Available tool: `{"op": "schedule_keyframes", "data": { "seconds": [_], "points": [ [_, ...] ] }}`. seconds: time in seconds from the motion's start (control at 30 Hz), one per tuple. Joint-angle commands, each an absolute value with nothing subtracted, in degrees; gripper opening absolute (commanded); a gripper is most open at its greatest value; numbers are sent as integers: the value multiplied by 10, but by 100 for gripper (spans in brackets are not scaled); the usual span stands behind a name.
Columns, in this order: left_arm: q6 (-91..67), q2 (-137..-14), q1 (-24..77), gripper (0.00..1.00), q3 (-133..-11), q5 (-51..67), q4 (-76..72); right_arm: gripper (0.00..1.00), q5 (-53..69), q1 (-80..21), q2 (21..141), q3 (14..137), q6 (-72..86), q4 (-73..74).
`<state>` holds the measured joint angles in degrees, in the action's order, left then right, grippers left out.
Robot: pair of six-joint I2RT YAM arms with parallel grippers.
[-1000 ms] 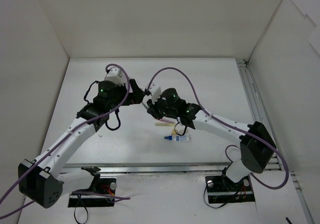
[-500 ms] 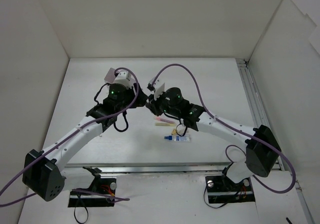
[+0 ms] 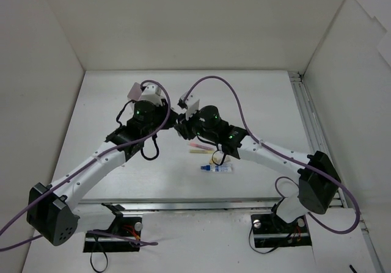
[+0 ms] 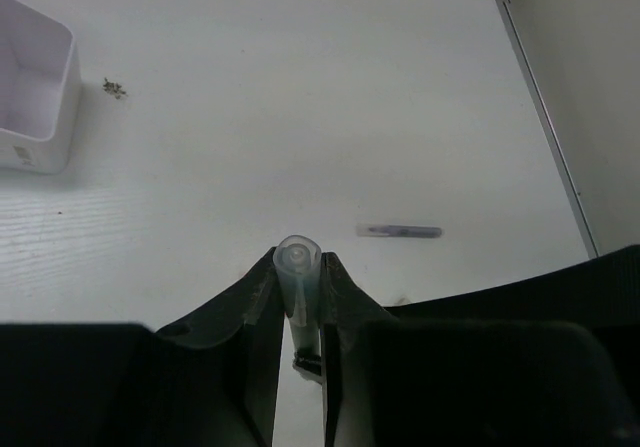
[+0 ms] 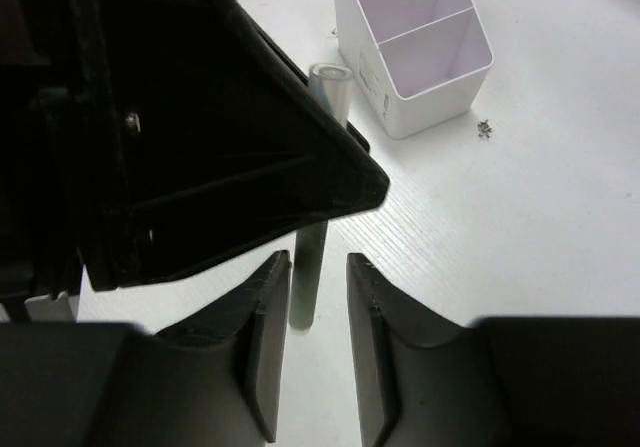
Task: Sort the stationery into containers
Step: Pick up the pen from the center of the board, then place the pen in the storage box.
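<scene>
My left gripper (image 4: 300, 273) is shut on a pale grey-green pen (image 4: 298, 259), which stands on end between its fingers. In the right wrist view the same pen (image 5: 309, 279) hangs down between the parted fingers of my right gripper (image 5: 318, 264), which is open with a gap beside the pen. The left gripper's black body (image 5: 200, 147) covers the pen's middle. In the top view the two grippers meet at mid-table (image 3: 177, 123). A white divided container (image 5: 430, 95) stands just beyond, and its corner (image 4: 45, 117) shows in the left wrist view. A dark pen (image 4: 400, 231) lies on the table.
Below the right arm lie a pink pen (image 3: 198, 146), a yellow pen (image 3: 200, 152) and a blue-and-white tube (image 3: 218, 169). Small dark specks (image 5: 484, 127) sit by the container. White walls ring the table, and a metal rail (image 3: 305, 111) runs along its right edge.
My left arm moved right to meet the right gripper and its jaws closed on the pen. The right gripper's jaws have parted from the pen.
</scene>
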<state>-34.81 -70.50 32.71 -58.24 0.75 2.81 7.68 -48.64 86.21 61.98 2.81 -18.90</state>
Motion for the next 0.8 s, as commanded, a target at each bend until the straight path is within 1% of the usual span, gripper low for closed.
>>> {"op": "schedule_keyframes", "data": {
  "seconds": [0.0,0.03,0.07,0.1,0.13,0.2,0.3,0.33,0.4,0.43,0.57,0.63,0.77],
  "points": [
    [-313,-679,322,0,-600,-53,12,29,50,-488,864,663,24,-208],
    [-308,-677,322,0,-603,-64,14,42,48,-487,866,664,22,-207],
    [-298,-674,322,0,-606,-75,15,66,46,-487,867,670,23,-204],
    [-282,-673,322,0,-618,-103,17,83,43,-487,865,671,24,-200],
    [-271,-672,322,0,-625,-118,20,98,38,-487,863,672,25,-199],
    [-255,-673,307,0,-644,-153,25,98,10,-487,857,672,36,-189],
    [-240,-684,254,0,-660,-160,26,98,-27,-475,837,664,61,-160],
    [-229,-694,223,0,-659,-161,5,98,-34,-471,830,659,68,-153],
    [-217,-707,191,0,-653,-164,-39,98,-47,-453,804,636,89,-130],
    [-208,-727,158,0,-653,-155,-73,98,-51,-448,794,624,91,-127],
    [-200,-795,100,0,-681,-120,-132,98,-80,-438,731,564,84,-99],
    [-193,-839,88,0,-706,-100,-164,98,-104,-432,692,549,82,-75],
    [-197,-910,68,0,-760,-75,-183,98,-131,-427,636,496,87,-54]
  ]
}}
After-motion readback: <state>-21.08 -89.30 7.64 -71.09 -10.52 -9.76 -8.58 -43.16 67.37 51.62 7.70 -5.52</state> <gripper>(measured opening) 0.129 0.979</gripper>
